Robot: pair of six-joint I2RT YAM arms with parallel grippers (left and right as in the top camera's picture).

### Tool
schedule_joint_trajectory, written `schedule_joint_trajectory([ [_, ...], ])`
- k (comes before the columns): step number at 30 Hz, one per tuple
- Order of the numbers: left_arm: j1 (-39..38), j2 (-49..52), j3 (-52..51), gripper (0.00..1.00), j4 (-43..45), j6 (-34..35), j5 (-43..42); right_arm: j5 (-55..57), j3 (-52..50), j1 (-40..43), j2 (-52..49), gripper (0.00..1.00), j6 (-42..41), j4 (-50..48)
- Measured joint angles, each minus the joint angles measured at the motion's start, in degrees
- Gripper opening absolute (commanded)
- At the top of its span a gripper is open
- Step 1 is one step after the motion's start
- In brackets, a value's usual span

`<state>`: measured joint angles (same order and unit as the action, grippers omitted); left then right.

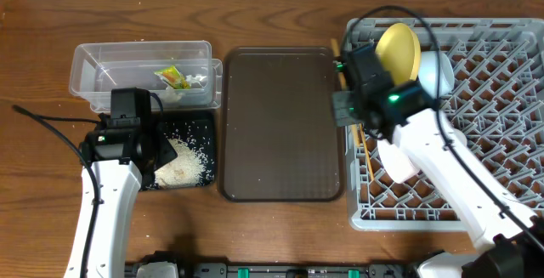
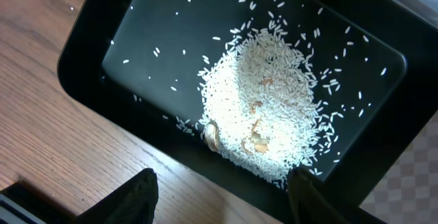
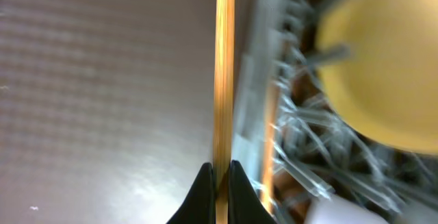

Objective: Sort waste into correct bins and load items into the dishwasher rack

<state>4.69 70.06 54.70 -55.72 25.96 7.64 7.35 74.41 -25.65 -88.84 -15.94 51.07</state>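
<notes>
My right gripper [image 3: 220,183] is shut on a wooden chopstick [image 3: 224,73] that runs along the gap between the brown serving tray and the dishwasher rack [image 1: 476,195]. From overhead this gripper [image 1: 342,72] is at the rack's left edge. A second chopstick [image 1: 366,155] lies inside the rack's left edge. The yellow plate [image 1: 399,50] stands in the rack beside a pale bowl [image 1: 436,74]. My left gripper [image 2: 222,196] hangs open over the near rim of the black tray [image 2: 102,39], which holds a heap of white rice [image 2: 267,101]. The snack wrapper [image 1: 172,76] lies in the clear tub [image 1: 93,67].
The brown serving tray [image 1: 280,125] lies between the black tray and the rack. Bare wooden table [image 1: 255,235] runs along the front. Black cables trail from both arms over the table and the rack.
</notes>
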Motion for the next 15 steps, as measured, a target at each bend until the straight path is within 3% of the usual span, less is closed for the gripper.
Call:
schedule_joint_trajectory([
  [7,0.00,0.00,0.00,0.64,0.20,0.00,0.00,0.07,-1.88,4.63,-0.09,0.02,-0.66,3.21],
  [10,0.00,0.00,0.00,0.63,0.22,0.00,0.00,0.48,-4.50,5.25,-0.09,0.17,-2.10,2.58],
  [13,0.00,0.00,0.00,0.64,0.26,-0.07,-0.11,0.55,-6.43,5.33,-0.22,0.25,-2.73,0.74],
  [15,0.02,0.00,0.00,0.69,0.68,-0.76,-0.81,0.46,-6.71,5.33,-0.28,0.39,-3.26,-0.35],
])
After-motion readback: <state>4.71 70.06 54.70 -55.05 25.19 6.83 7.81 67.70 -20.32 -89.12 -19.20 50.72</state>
